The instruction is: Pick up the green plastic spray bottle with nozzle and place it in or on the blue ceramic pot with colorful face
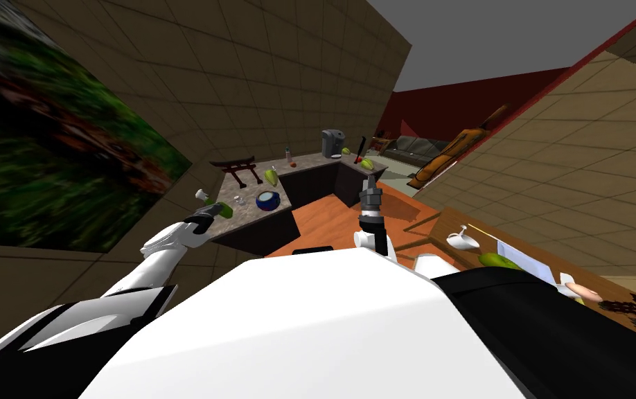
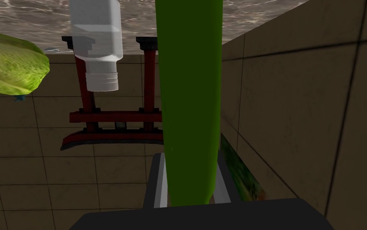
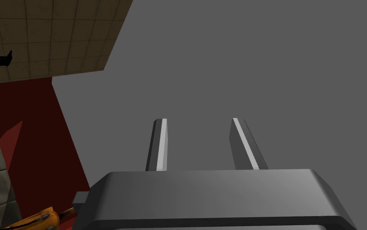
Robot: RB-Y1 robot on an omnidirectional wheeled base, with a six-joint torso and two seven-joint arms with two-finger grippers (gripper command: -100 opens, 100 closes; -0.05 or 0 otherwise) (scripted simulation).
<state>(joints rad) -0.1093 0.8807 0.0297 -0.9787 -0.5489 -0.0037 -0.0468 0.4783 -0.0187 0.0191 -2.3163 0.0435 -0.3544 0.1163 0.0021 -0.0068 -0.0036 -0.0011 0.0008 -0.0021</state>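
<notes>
The marbled surface [image 1: 251,213] lies left of centre in the head view and carries the blue pot [image 1: 268,201]. The pick-up looks done: the left pincer [image 1: 202,220] pinches the green spray bottle [image 1: 221,209] at the surface's left edge, near the pot. Placing is left. The left wrist view adds its white nozzle [image 2: 98,44]. The right pincer [image 1: 371,187], at centre, is spread.

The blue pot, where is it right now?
In the head view the blue pot sits on the speckled counter on the robot's left, just past the left hand holding the green bottle, near a yellow-green fruit.
</notes>
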